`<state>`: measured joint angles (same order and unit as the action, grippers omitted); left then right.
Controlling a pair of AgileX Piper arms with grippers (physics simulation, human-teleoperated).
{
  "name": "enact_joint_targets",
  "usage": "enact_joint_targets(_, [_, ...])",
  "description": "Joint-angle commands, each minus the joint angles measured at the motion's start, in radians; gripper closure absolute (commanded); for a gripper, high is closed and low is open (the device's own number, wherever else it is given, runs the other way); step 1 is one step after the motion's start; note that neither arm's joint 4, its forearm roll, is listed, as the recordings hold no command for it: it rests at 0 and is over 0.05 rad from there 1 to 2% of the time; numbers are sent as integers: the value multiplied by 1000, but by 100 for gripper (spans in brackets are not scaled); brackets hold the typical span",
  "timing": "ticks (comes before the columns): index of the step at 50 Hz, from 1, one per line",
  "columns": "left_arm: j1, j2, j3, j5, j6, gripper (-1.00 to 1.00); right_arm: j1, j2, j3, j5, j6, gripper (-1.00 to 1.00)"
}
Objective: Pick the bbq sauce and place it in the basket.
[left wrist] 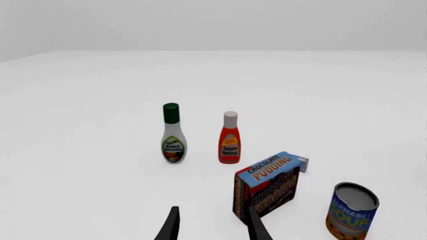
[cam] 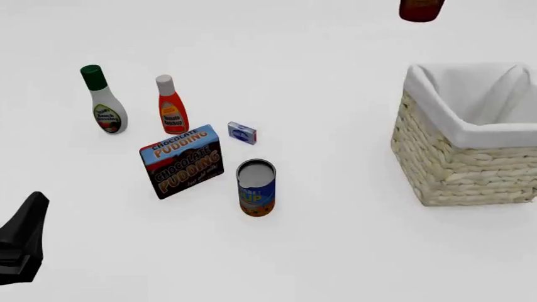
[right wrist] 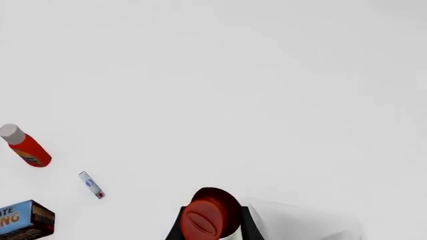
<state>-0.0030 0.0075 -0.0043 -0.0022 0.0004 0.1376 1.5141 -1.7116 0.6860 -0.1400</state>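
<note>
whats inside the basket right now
Only white cloth lining shows inside the basket; no item is visible. Its near wall hides the bottom. The bbq sauce sits between the right end effector's fingers, not inside.

White table [cam: 336, 251] carries: green-cap bottle [cam: 104, 100] and white-cap red bottle [cam: 170, 105] upright far left, small blue box [cam: 241, 132] just right of them, pudding box [cam: 183, 160] and soup can [cam: 256, 187] nearer, basket [cam: 466, 135] well apart at right.
</note>
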Motion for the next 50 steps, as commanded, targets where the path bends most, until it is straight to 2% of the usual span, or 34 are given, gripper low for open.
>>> enact_joint_targets(1, [-15,0,0,-2,1,-100,-68,-90,92,-20,25,100])
enact_joint_targets(17, [-15,0,0,-2,1,-100,-225,-192,211,-48,14,100])
enact_joint_targets(25, [-15,1,0,-2,1,-100,-288,-188,241,-65,0,100])
enact_joint_targets(50, [-15,1,0,-2,1,-100,-373,-128,358,-168,13,100])
